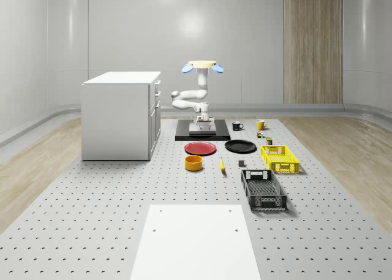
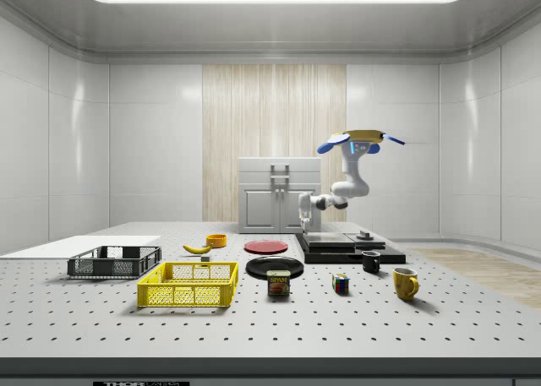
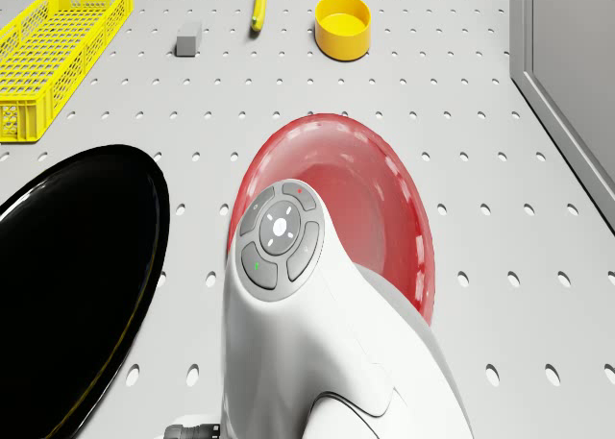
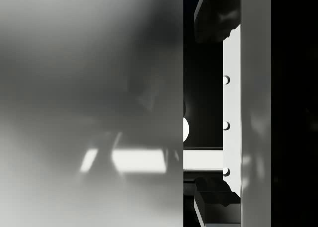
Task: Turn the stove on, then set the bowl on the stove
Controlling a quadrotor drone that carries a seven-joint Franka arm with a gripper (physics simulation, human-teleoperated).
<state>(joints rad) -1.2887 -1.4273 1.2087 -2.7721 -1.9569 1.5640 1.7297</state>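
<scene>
Tool [image 1: 201, 126] low over stove [image 1: 184, 135], fingertips hidden

The pale perforated desk [image 1: 92, 188] is occupied by a flat black stove [image 1: 202, 132], a round yellow bowl [image 1: 193, 163], red plate [image 1: 200, 148] and black plate [image 1: 240, 146].

From the side I see my drone [image 2: 362, 139] hovering above the far right part of the tabletop [image 2: 270, 323], over the black stove [image 2: 348, 247]. The arm [image 2: 338, 197] folds down from it and the gripper [image 2: 304, 220] hangs just above the stove's left end; I cannot tell how its fingers stand. The yellow bowl [image 2: 216, 240] sits well apart to the left, beside the banana [image 2: 197, 248]. Between bowl and stove lie the red plate [image 2: 265, 246] and, nearer me, the black plate [image 2: 275, 266]. The yellow crate [image 2: 188, 284] stands near the front edge.
</scene>
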